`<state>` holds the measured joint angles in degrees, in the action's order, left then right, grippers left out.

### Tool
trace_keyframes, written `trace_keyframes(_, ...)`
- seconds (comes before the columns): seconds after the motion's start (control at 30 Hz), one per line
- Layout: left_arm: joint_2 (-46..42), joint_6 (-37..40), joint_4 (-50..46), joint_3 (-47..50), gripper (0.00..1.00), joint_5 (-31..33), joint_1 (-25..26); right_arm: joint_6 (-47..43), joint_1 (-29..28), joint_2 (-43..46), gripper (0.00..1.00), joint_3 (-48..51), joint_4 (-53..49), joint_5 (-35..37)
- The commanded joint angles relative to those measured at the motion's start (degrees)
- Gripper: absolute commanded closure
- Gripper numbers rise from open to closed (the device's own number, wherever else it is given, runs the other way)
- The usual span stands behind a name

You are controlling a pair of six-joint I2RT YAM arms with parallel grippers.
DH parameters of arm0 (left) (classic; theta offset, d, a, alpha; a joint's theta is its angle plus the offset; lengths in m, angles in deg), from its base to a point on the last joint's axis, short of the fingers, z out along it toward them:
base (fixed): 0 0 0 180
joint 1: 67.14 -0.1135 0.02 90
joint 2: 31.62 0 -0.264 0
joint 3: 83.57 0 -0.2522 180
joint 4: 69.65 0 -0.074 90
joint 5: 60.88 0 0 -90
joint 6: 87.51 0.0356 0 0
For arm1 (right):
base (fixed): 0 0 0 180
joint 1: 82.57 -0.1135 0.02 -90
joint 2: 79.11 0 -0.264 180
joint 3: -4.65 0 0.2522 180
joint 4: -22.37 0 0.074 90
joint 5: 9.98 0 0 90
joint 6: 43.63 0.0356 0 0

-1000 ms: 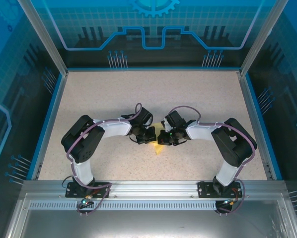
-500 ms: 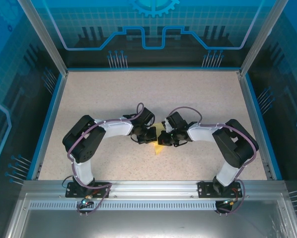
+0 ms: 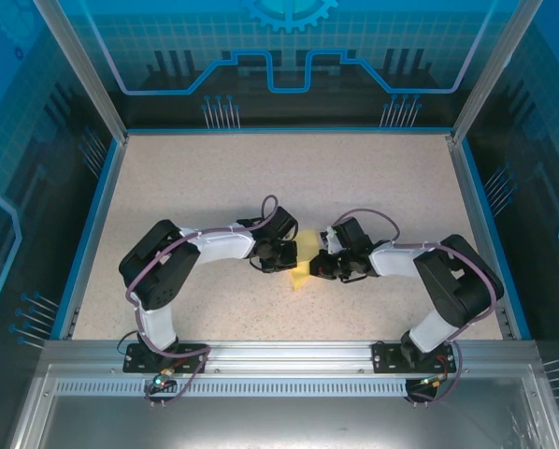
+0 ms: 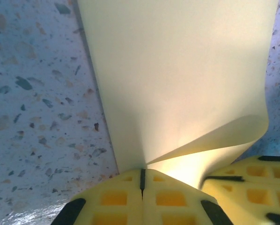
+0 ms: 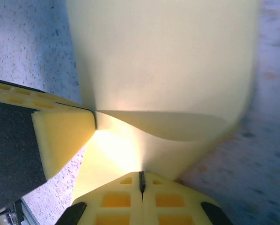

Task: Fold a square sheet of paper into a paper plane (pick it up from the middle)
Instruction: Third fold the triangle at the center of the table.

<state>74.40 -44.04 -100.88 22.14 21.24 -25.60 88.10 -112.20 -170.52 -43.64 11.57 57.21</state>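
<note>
Softly curled, matte yellow paper (image 4: 177, 70) bows over speckled tabletop (image 4: 37, 93).

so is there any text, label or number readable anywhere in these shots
None can be read.
The yellow sheet of paper is blank on the faces in view.
The speckled table carries no markings.
The blue back panel has a gear shape and line patterns, no letters or digits.

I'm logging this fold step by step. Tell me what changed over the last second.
The right gripper pulled away to the right, and the left gripper stayed about where it was. More of the yellow paper now shows between them. Unchanged: both grippers stay pinched shut on the paper, which sits in about the same spot.
</note>
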Motion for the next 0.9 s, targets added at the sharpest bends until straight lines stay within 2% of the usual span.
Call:
trace_keyframes(0.0, 5.0, 0.7, -12.7, 2.8, 1.0, 7.2, 0.3, -0.1, 1.4, 3.7, 1.0, 0.3, -3.9, 3.0)
trace_keyframes(0.17, 5.1, 1.4, -13.0, 1.3, 1.0, 7.5, 0.4, -1.3, 0.0, 4.8, 1.0, -3.0, -5.0, 2.8)
trace_keyframes(0.5, 5.8, 1.6, -13.7, 0.7, 1.0, 7.7, 0.6, -1.5, -1.2, -5.7, 1.0, -7.8, -3.1, 1.2)
trace_keyframes(0.87, 7.8, 2.0, -14.4, 1.4, 1.0, 8.4, 0.5, -0.9, 10.0, -4.4, 1.0, -3.3, -2.4, 2.2)
